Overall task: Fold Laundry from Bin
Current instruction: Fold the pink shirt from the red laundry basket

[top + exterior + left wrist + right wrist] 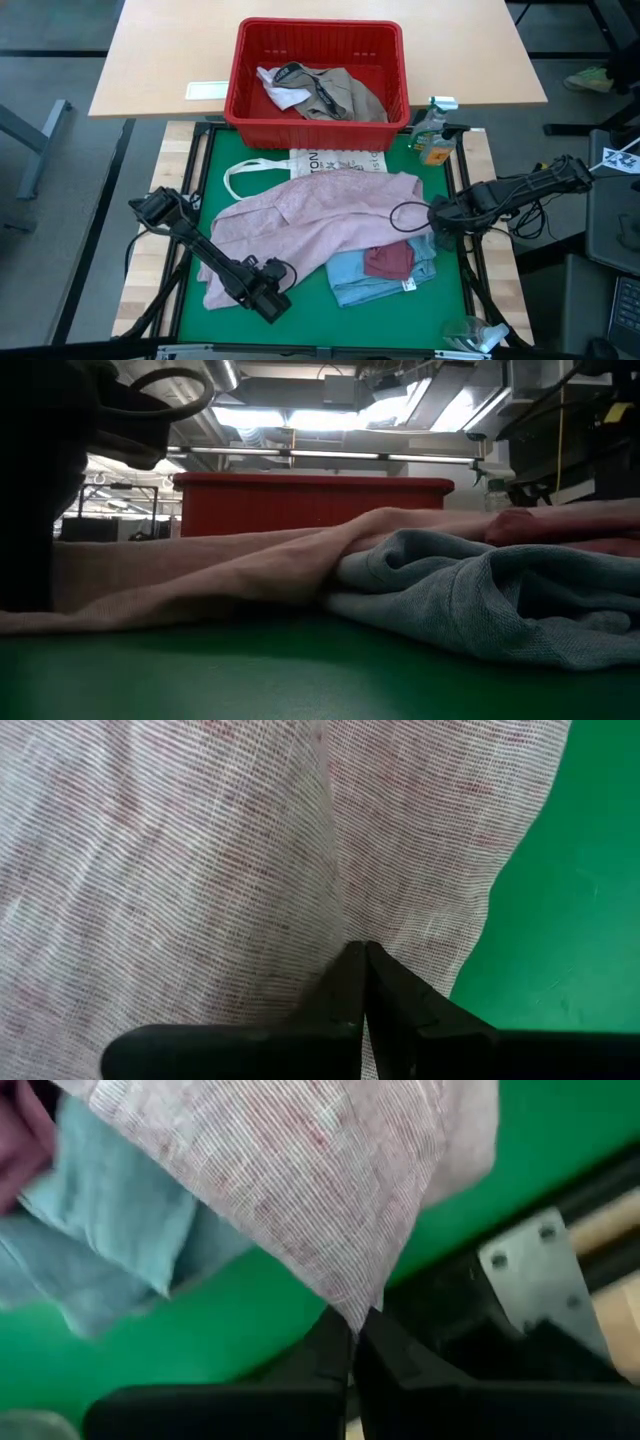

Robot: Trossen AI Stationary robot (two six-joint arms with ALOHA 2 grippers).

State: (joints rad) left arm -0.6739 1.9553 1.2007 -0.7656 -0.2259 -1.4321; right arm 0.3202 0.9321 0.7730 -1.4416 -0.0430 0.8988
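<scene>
Closest to you in the low view, the pale pink garment (200, 575) and the light blue piece (480, 595) lie rumpled on the green mat (300, 670). Your left gripper (362, 952) is clamped on the pink cloth at the mat's front-left corner; your right gripper (352, 1325) pinches its corner near the right edge. You look to be at the spread-out step: next, keep the right pinch and open the left gripper low down to grip the garment afresh, keeping it clear of the blue piece and the maroon piece (388, 261) near the front edge. Beyond the far edge, the red bin (318, 120) holds khaki-grey (350, 95) and white (280, 90) pieces.
</scene>
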